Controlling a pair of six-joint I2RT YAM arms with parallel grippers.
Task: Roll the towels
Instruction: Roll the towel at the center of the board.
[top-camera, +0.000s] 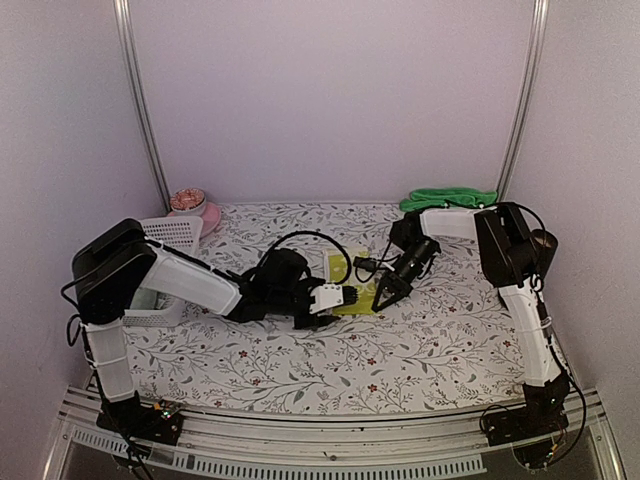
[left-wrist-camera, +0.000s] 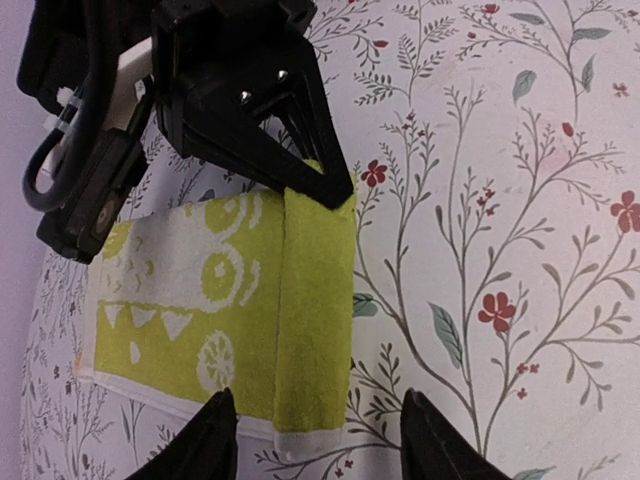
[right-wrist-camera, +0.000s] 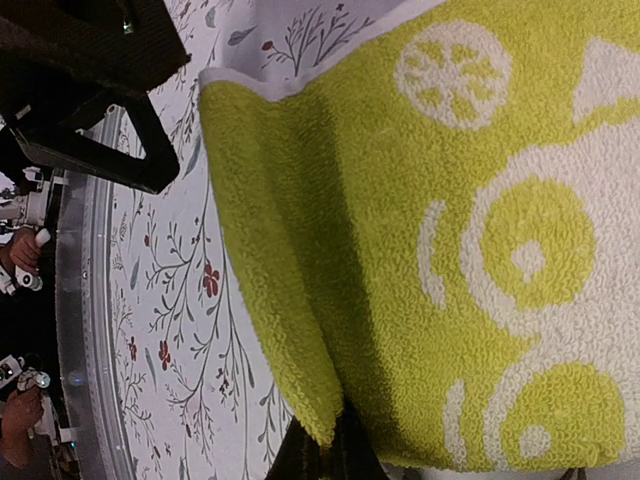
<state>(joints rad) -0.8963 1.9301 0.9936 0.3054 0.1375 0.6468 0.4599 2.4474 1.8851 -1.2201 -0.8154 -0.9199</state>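
Yellow-lime towel (left-wrist-camera: 200, 290) lies flat mid-worktop (left-wrist-camera: 520, 180). Its turned-over edge runs lengthwise from my left fingers (left-wrist-camera: 215, 445), open astride the near end without gripping, to my right fingers (left-wrist-camera: 305, 175), pinched shut on the far end. Green towel (top-camera: 448, 197) lies well back, right. No legible writing, only pale citrus motifs.

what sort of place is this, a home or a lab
Most likely a robot test booth in a lab, not a home: plain white walls joined by metal corner rails, and a left arm and right arm bolted to a metal frame at the table edge.
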